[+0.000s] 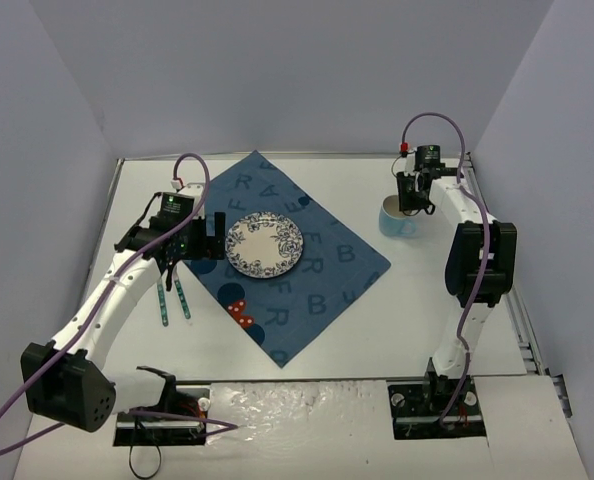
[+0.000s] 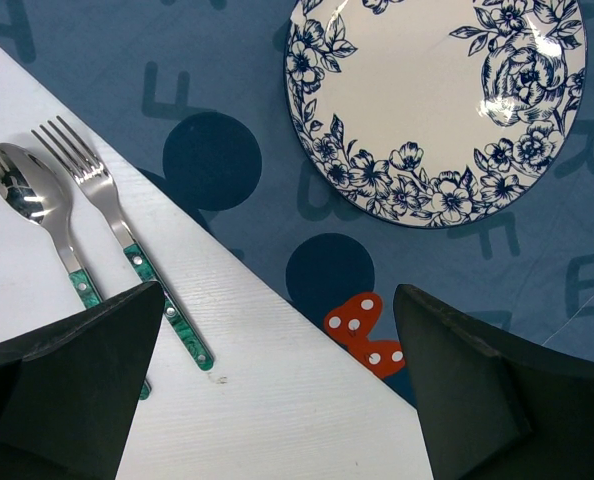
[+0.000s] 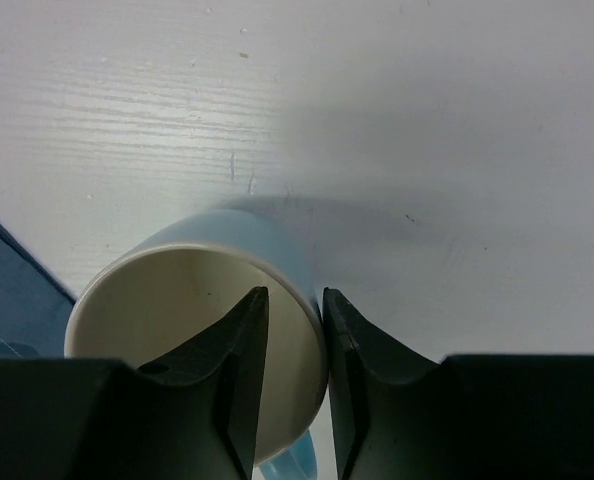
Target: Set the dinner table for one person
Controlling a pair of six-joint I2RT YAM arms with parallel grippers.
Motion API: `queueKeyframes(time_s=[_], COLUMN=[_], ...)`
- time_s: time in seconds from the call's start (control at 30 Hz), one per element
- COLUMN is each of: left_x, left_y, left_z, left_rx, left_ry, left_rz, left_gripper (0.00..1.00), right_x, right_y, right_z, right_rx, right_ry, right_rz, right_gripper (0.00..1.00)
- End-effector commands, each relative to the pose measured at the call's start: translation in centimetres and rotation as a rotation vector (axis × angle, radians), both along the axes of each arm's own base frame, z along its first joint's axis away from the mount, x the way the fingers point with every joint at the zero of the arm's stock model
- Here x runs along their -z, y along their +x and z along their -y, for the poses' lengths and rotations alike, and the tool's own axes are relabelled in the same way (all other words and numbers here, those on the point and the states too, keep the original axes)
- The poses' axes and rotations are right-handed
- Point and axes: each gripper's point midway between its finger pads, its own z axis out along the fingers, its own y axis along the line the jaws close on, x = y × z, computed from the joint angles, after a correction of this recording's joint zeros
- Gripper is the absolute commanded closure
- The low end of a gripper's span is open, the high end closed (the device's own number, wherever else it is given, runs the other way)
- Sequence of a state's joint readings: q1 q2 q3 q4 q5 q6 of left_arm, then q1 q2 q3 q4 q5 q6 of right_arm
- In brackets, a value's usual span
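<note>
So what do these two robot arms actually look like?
The left arm and right arm are white tubes with chunky black joints, each trailing a looping purple cable. The left claw and right claw each have two matte black, wedge-shaped fingers.

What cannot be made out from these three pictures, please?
- Right wrist view: the handle of the mug is mostly hidden behind the right gripper.
- Left wrist view: part of the spoon's handle is hidden behind the left gripper; the plate is cut off by the top edge.
- Top view: the fork is too small to tell from the spoon.
</note>
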State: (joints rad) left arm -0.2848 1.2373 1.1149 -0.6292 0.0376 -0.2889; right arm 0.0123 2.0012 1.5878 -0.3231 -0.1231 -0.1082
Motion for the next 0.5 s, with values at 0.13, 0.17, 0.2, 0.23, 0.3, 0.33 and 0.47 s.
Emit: queueKeyframes(time_s=[0.13, 0.17, 0.2, 0.23, 0.3, 0.33, 0.47], left_x=[-1.1, -1.0, -1.0, -1.1, -1.1, -1.1, -1.2], left_y=[0.3, 0.2, 0.2, 0.2, 0.2, 0.1, 0.1], left_z=[-0.4, -0.4, -0.4, -0.4, -0.5, -0.6, -1.2], left_rx=[0.0, -0.003, -0.004, -0.006, -0.014, -0.021, -0.066], left_ry=[0.003, 0.003, 0.001, -0.001, 0.001, 0.003, 0.013], left_rz=[0.047, 0.045, 0.047, 0.049, 0.048, 0.046, 0.043], left_gripper=[0.03, 0.03, 0.03, 0.03, 0.03, 0.03, 0.03], right_x=[-3.3, -3.9, -4.7, -5.5, -7.1, -7.9, -9.9], right_y=[1.2, 1.1, 1.0, 1.0, 0.6, 0.2, -2.0], right_z=[-0.1, -0.1, -0.1, -0.1, -0.4, -0.6, -1.7], right_rx=[-0.05, -0.05, -0.043, -0.035, -0.008, 0.014, 0.117], right_ry=[-0.006, -0.004, 0.0, 0.005, 0.034, 0.051, 0.119], right_rz=[0.073, 0.083, 0.099, 0.114, 0.145, 0.157, 0.183], right_gripper=[1.0, 1.0, 1.0, 1.0, 1.0, 1.0, 1.0])
